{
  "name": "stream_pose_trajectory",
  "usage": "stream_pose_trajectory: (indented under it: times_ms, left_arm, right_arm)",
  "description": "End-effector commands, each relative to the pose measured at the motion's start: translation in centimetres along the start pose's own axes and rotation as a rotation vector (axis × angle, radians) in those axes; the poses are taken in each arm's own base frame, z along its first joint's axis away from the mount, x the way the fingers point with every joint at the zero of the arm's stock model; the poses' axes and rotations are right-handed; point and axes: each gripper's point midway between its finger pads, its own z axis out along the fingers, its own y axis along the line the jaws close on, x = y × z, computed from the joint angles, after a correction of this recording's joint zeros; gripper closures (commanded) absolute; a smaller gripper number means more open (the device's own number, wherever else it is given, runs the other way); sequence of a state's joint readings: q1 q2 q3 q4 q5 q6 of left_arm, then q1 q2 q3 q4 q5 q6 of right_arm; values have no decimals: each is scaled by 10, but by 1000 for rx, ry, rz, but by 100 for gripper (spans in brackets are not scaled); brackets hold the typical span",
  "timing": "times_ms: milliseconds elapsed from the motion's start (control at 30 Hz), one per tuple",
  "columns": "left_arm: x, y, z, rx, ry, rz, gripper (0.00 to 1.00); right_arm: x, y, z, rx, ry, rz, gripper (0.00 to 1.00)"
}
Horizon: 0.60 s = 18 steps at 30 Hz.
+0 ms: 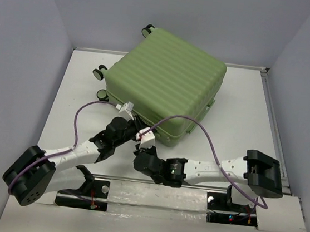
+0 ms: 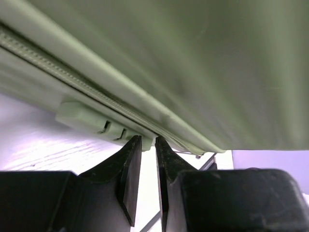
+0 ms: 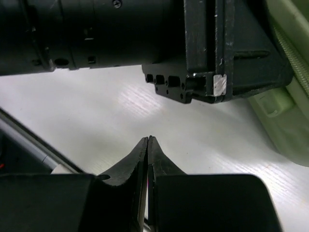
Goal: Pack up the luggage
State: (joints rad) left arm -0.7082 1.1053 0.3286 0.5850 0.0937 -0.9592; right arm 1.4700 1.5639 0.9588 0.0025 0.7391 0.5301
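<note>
Left fingers [image 2: 126, 166] narrowly parted at luggage [image 2: 193, 58] seam, arm stretched low, right fingers [image 3: 137, 162] pressed together over table [image 3: 96, 111]

— How do the two arms stand?
— The left arm [image 1: 75, 153] reaches from the lower left of the frame up toward the centre. The right arm [image 1: 216, 170] lies low, stretched from the right side to the centre.
— And the end effectors?
— The left end effector [image 2: 148, 140] has a thin gap between its fingers. The right end effector [image 3: 148, 139] has its fingers pressed together.
</note>
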Motion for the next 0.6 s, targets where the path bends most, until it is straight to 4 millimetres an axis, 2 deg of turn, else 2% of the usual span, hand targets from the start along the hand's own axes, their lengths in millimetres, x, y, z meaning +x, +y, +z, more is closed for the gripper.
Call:
stream_pose_trajectory:
  times_ms: [0,33,67,100,133,167,200,233,267,300,333,367,400,433,467,500,533,567]
  left_arm:
    - [-22,-37,1,85,-44,42,70]
    - [-27,-36,-2,70,-51,79,67]
    - [-40,-45,-3,61,-71,98,64]
    - [-49,-44,-6,38,-81,116,52]
    - [-72,-39,-16,-18,-113,144,45]
    - [-87,-38,-22,-38,-136,154,37]
    - [-111,-24,-33,-80,-166,135,26]
    - [-129,-28,-43,-68,-204,135,22]
    - [-147,-41,-53,-35,-228,148,15]
    - [-160,-39,-60,-52,-252,142,11]
    - [-192,-42,-73,-70,-333,141,8]
    - [-202,-41,-77,-78,-345,139,6]
    - [-214,-41,-80,-88,-364,135,3]
    - [-236,-32,-84,-121,-403,115,2]
    - [-246,-24,-84,-138,-416,96,1]
    - [-255,-24,-83,-119,-429,75,1]
    - [-267,-15,-84,-128,-451,45,1]
    - [-276,5,-81,-139,-444,-8,1]
  right_arm:
    - [-42,-25,13,209,-132,39,93]
    - [-48,-28,15,224,-145,52,93]
    - [-47,-28,15,225,-146,65,93]
    - [-51,-29,11,217,-152,83,93]
    - [-40,-34,9,210,-134,92,93]
    - [-37,-37,6,205,-130,103,93]
    - [-41,-41,-2,191,-138,130,93]
    - [-36,-43,-5,176,-126,139,93]
    - [-24,-51,-8,179,-109,134,93]
    - [-27,-52,-14,159,-110,152,93]
    - [-22,-51,-17,131,-92,169,93]
    - [-12,-55,-20,122,-70,165,93]
    - [-10,-55,-22,108,-64,172,93]
    - [-11,-53,-27,76,-56,186,93]
    - [-10,-53,-29,62,-49,188,93]
    - [-4,-54,-31,54,-36,181,93]
    - [-3,-54,-32,45,-33,180,93]
    - [-2,-52,-34,23,-25,174,93]
